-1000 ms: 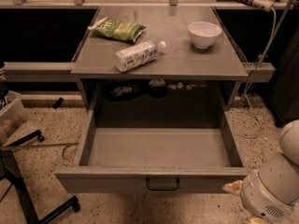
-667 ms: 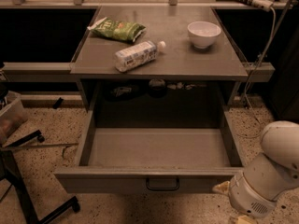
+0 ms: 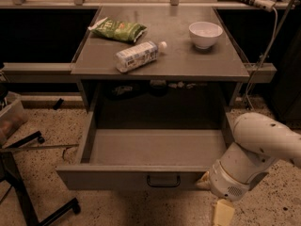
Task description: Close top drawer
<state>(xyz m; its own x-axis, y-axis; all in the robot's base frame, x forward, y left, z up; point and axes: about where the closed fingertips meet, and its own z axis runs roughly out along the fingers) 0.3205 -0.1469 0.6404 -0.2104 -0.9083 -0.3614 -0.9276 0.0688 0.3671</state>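
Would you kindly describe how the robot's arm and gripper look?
The arm is a smooth white rounded shell with small dark holes and a tan seam ring. The pale yellow gripper sits bottom right, beside the open grey metal top drawer.

top drawer point(image 3: 113, 178) front partly blocked | end effector point(image 3: 214, 197) beside its right corner

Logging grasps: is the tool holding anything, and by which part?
Nothing visibly held: the tool sits by the open top drawer's front right corner, its handle untouched.
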